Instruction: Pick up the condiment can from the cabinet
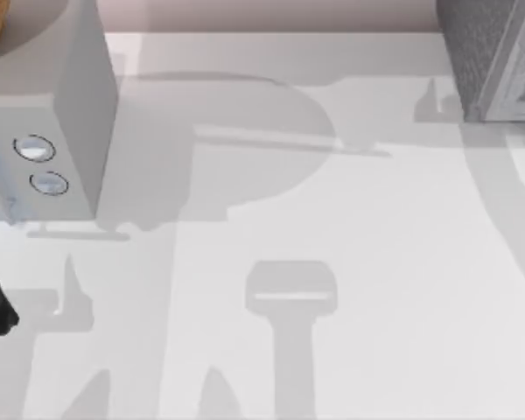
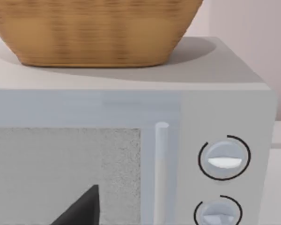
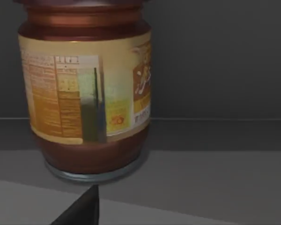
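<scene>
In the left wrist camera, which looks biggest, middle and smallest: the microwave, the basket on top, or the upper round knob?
1. microwave
2. basket, cut off by the edge, so unsure
3. upper knob

Condiment can (image 3: pixel 84 89) stands upright on a grey shelf floor (image 3: pixel 210 178), directly ahead of the right end effector and close to it. Lid dark, mostly cut off at the frame edge; reddish band under it; tan-orange label with printed text panel facing the camera; dark reddish-brown base. 1 dark fingertip (image 3: pixel 82 211) of the end effector sits just short of the can's base, apart from it. Dark grey back wall (image 3: pixel 220 56) behind the can.
</scene>
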`<action>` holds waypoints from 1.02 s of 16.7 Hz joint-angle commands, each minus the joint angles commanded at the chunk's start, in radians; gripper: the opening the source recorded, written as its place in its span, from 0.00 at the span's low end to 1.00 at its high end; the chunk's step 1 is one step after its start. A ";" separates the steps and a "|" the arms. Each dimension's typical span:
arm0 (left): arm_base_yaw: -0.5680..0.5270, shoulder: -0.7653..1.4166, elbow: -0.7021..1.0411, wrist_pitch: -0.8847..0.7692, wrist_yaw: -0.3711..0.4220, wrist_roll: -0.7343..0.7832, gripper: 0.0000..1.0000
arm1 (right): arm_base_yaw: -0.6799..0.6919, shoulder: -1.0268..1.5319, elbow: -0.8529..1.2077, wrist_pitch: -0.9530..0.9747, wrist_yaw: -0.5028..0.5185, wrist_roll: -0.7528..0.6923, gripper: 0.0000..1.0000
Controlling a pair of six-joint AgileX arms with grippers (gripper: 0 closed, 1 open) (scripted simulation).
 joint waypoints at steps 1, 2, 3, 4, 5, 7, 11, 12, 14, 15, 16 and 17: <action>0.000 0.000 0.000 0.000 0.000 0.000 1.00 | 0.004 0.025 0.033 -0.007 0.004 0.000 1.00; 0.000 0.000 0.000 0.000 0.000 0.000 1.00 | 0.006 0.041 0.056 -0.012 0.007 0.001 1.00; 0.000 0.000 0.000 0.000 0.000 0.000 1.00 | 0.007 0.050 0.068 -0.015 0.008 0.001 1.00; 0.000 0.000 0.000 0.000 0.000 0.000 1.00 | 0.008 0.051 0.070 -0.015 0.008 0.001 1.00; 0.000 0.000 0.000 0.000 0.000 0.000 1.00 | 0.008 0.051 0.070 -0.015 0.008 0.001 1.00; 0.000 0.000 0.000 0.000 0.000 0.000 1.00 | 0.008 0.051 0.070 -0.015 0.008 0.001 1.00; 0.000 0.000 0.000 0.000 0.000 0.000 1.00 | 0.028 0.088 0.107 -0.003 0.031 0.001 1.00; 0.000 0.000 0.000 0.000 0.000 0.000 1.00 | 0.044 0.122 0.135 0.002 0.048 0.001 1.00; 0.000 0.000 0.000 0.000 0.000 0.000 1.00 | 0.080 0.204 0.198 0.016 0.090 0.000 1.00; 0.000 0.000 0.000 0.000 0.000 0.000 1.00 | 0.100 0.246 0.228 0.025 0.112 0.000 1.00; 0.000 0.000 0.000 0.000 0.000 0.000 1.00 | 0.119 0.282 0.255 0.033 0.132 -0.001 1.00; 0.000 0.000 0.000 0.000 0.000 0.000 1.00 | 0.135 0.312 0.278 0.041 0.149 -0.001 1.00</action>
